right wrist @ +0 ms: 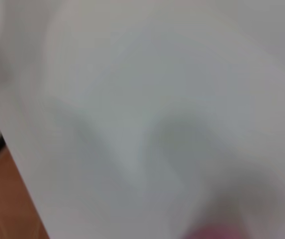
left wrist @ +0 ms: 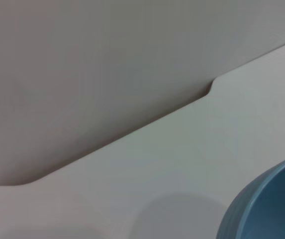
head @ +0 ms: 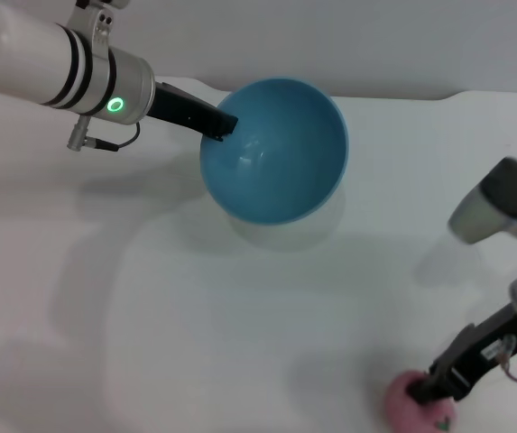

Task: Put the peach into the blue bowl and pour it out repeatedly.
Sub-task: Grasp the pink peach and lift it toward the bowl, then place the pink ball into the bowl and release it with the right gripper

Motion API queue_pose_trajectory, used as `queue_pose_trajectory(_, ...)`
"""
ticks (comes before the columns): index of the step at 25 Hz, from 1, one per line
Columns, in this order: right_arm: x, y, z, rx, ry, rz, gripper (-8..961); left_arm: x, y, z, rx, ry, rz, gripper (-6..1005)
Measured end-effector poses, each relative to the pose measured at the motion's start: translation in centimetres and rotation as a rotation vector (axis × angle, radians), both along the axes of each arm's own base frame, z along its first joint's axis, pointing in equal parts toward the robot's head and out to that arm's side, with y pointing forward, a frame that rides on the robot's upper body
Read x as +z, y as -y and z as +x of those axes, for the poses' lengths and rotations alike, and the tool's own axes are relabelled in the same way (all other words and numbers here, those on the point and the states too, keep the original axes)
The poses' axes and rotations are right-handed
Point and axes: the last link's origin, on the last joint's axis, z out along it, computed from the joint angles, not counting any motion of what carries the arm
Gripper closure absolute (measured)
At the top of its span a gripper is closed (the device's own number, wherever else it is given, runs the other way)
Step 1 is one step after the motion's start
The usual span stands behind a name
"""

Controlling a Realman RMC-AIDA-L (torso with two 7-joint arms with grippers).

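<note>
The blue bowl (head: pixel 274 149) hangs tipped above the table at the back, its empty inside facing me; my left gripper (head: pixel 220 124) is shut on its left rim. Part of the bowl's outer wall (left wrist: pixel 266 209) shows in the left wrist view. The pink peach (head: pixel 411 410) with its small green stem spot is held above the table at the front right edge of the head view. My right gripper (head: pixel 431 390) holds the peach, its dark end overlapping the fruit. A pink smear, the peach (right wrist: pixel 217 233), shows at the edge of the blurred right wrist view.
The white table (head: pixel 195 307) stretches between the bowl and the peach. Its back edge with a notch (left wrist: pixel 209 92) meets a pale wall. In the right wrist view the table's side edge borders an orange-brown floor (right wrist: pixel 13 199).
</note>
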Motion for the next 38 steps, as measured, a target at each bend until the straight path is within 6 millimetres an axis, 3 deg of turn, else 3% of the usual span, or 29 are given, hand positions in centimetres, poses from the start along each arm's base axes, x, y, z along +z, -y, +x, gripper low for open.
queue_pose_trajectory(7, 4.0, -0.9, -1.5, 0.01, -0.201, 0.114, 909, -0.5, 0.2, 0.3, -0.003, -0.014, -0.035, 1000)
queue_pose_trajectory(11, 6.7, -1.6, -3.4, 0.089, -0.368, 0.18, 891, -1.4, 0.6, 0.7, -0.021, -0.035, -0.07, 1001)
queue_pose_trajectory(17, 9.9, -2.8, -5.5, 0.198, -0.527, 0.304, 863, -4.3, 1.9, 1.7, -0.061, -0.096, -0.155, 1001)
queue_pose_trajectory(27, 9.2, -4.0, -4.5, 0.219, -0.483, 0.349, 818, -7.1, 3.4, 4.2, -0.092, -0.098, -0.236, 1000)
queue_pose_trajectory(34, 8.2, -3.8, -4.1, 0.224, -0.435, 0.309, 786, -7.8, 3.8, 5.2, -0.107, -0.104, -0.273, 999)
queue_pose_trajectory(38, 7.8, -3.7, -4.4, 0.237, -0.424, 0.279, 682, -8.0, 3.9, 5.3, -0.112, -0.113, -0.285, 999)
